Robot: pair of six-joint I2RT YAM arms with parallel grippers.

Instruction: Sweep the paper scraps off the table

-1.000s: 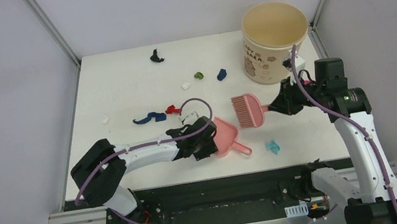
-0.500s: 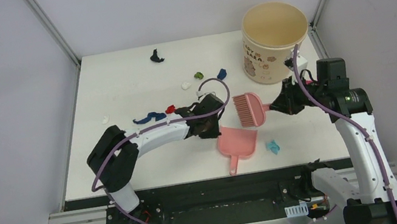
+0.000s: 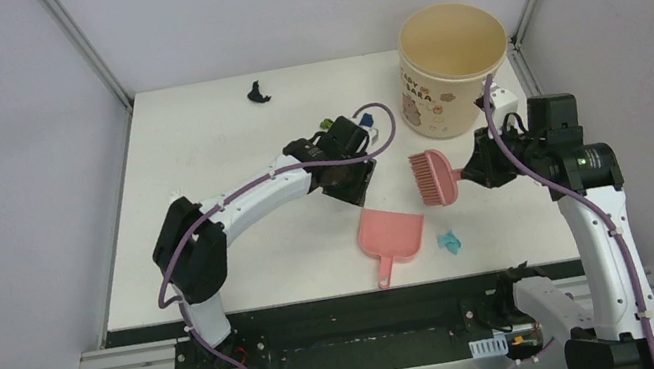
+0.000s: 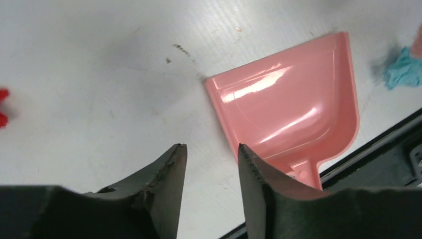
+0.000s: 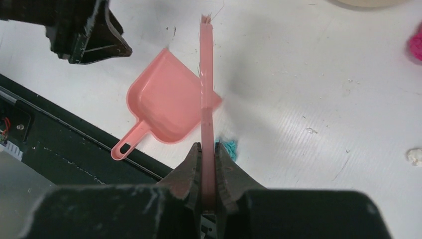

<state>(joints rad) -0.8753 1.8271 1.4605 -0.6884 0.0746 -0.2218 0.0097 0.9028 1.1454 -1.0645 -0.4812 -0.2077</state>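
The pink dustpan (image 3: pixel 393 234) lies flat on the white table (image 3: pixel 193 137), handle toward the front edge, and also shows in the left wrist view (image 4: pixel 293 109). My left gripper (image 3: pixel 351 188) is open and empty just behind it (image 4: pixel 209 147). My right gripper (image 3: pixel 478 168) is shut on the handle of the pink brush (image 3: pixel 433 176), bristles over the table (image 5: pixel 206 74). A teal scrap (image 3: pixel 450 241) lies right of the dustpan. A black scrap (image 3: pixel 258 93) lies at the back. Green (image 3: pixel 328 121) and blue (image 3: pixel 370 119) scraps peek out behind the left wrist. A red scrap (image 4: pixel 2 107) shows at the frame edge.
The beige bucket (image 3: pixel 454 65) stands at the back right corner. A small white scrap (image 3: pixel 173 196) lies near the left edge. The left arm (image 3: pixel 245 204) spans the table's middle and hides the scraps under it. The black front edge (image 3: pixel 323 302) is just beyond the dustpan handle.
My left gripper has left the dustpan and swung back and right, open. The dustpan has turned and now lies near the front edge. The right gripper has shifted the brush slightly right.
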